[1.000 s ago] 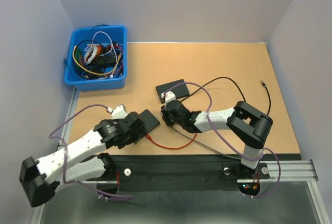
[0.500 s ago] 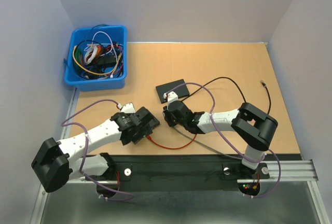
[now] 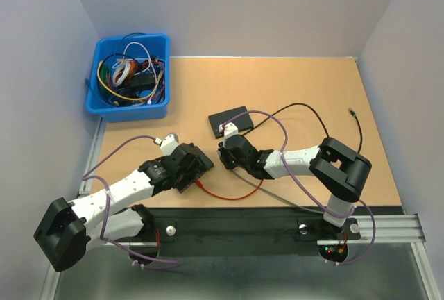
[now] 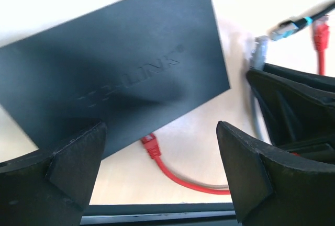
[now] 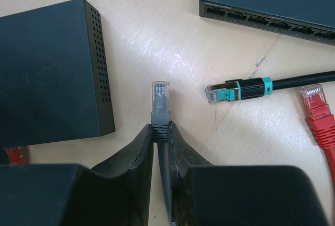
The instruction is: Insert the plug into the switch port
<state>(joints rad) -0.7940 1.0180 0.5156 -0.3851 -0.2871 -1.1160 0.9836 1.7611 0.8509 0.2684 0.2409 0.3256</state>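
Jaws: right gripper (image 5: 160,130) clenched on grey Ethernet plug (image 5: 160,103), left gripper (image 4: 159,132) splayed empty.
Pinched by the boot beside TP-Link switch (image 4: 104,64), tip free for a port; left above, probably for bracing.

Matt black plastic switch (image 4: 112,69), clear glossy plastic plug (image 5: 160,92), grey matt boot (image 5: 160,119), smooth pale wood-look table (image 5: 172,43), glossy red cable (image 4: 178,177), blue plastic bin (image 3: 127,110).

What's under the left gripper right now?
A black switch lies flat below the open left gripper. A red plug meets one edge. The switch's ports face out of view and one finger covers a corner, so whether that plug is seated can't be told.
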